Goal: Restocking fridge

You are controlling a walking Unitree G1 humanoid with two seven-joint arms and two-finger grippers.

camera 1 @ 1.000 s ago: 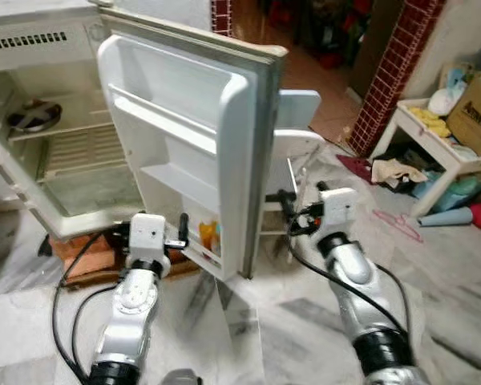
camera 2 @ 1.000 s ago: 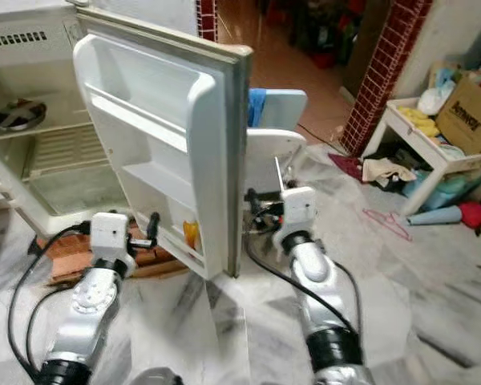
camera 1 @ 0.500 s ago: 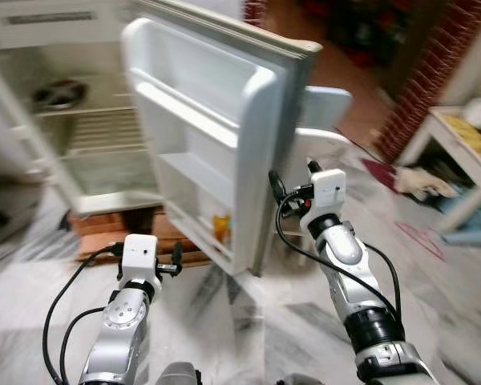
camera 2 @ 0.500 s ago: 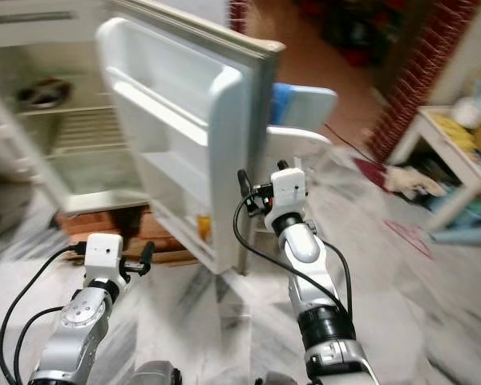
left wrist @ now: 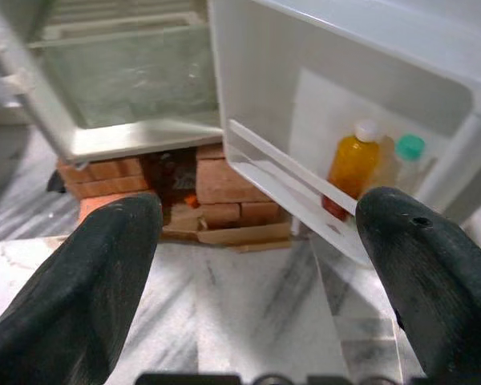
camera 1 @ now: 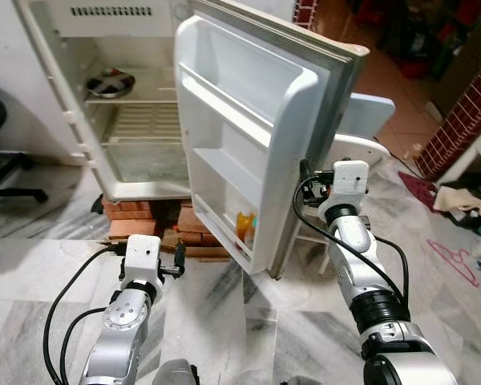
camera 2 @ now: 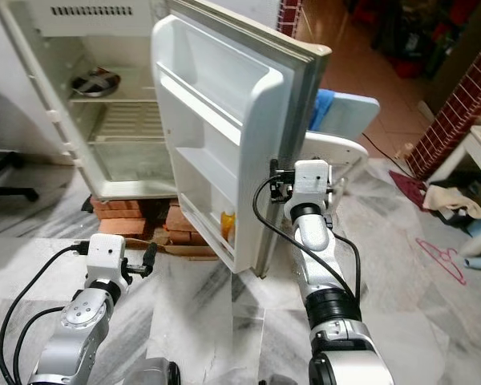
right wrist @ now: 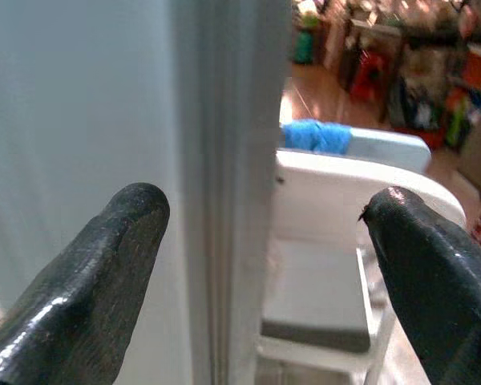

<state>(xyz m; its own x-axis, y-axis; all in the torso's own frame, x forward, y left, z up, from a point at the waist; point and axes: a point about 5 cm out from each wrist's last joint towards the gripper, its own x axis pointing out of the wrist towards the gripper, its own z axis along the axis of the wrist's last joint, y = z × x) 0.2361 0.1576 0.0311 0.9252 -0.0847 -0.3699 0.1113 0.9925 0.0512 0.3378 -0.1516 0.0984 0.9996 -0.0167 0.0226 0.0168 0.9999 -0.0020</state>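
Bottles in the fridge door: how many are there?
2. An orange bottle and a green-capped bottle stand side by side in the lowest door shelf. The rail may hide others.

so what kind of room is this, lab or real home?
Looks like a lived-in home, probably a kitchen or utility corner. An old white fridge stands propped on red bricks, its door open, on a marble-patterned tile floor, with a white plastic chair and clothes strewn nearby.

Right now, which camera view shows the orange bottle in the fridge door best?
The left wrist view: the orange bottle stands large and sharp in the lowest door shelf, white cap visible, beside a green-capped bottle. Both eye views show it as a small orange patch low in the door. The right wrist view faces the door edge.
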